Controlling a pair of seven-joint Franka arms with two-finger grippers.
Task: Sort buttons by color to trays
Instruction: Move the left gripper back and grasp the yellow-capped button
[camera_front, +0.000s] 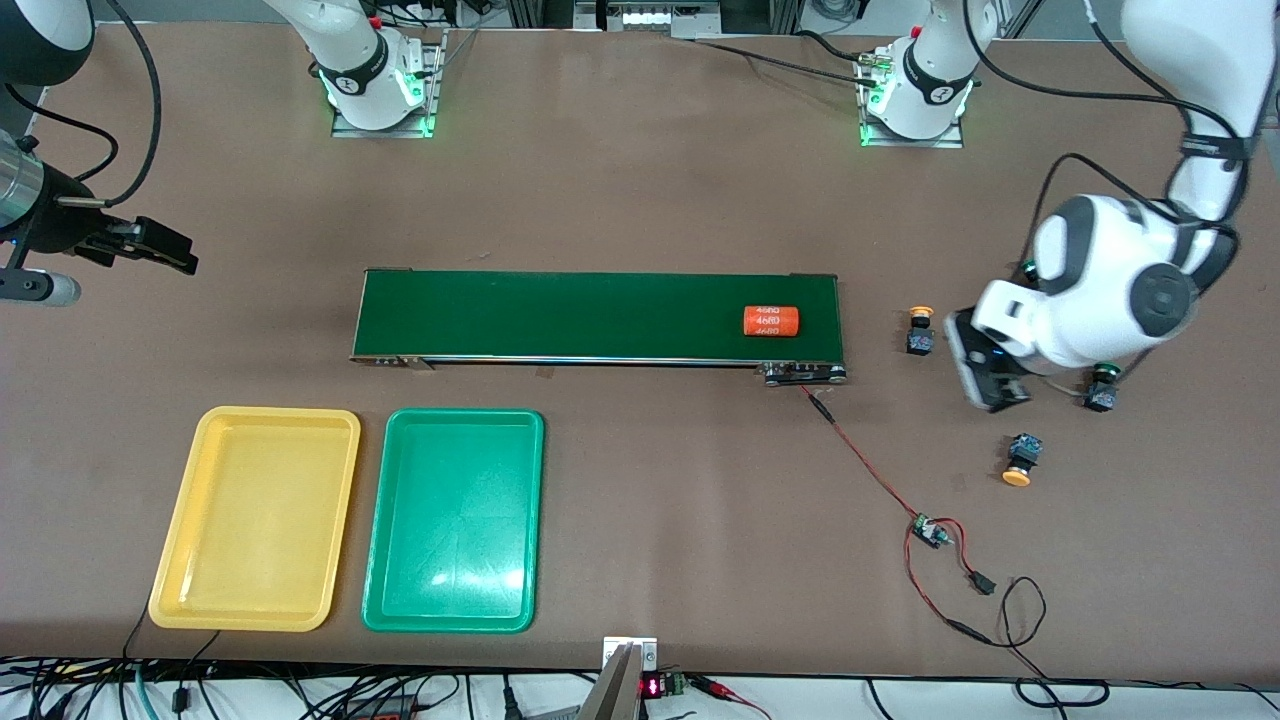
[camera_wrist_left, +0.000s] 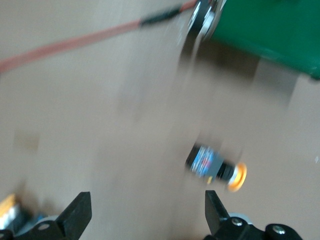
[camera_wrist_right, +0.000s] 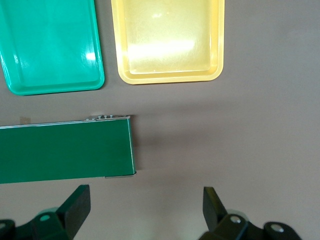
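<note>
My left gripper (camera_wrist_left: 145, 215) hangs open and empty over the counter (camera_front: 640, 200), among the buttons: a yellow-capped button (camera_wrist_left: 215, 167) lies on its side just below my fingers. My right gripper (camera_wrist_right: 145, 212) waits open above the conveyor belt's (camera_wrist_right: 65, 150) end, the yellow tray (camera_wrist_right: 170, 40) and green tray (camera_wrist_right: 50, 45) empty.
</note>
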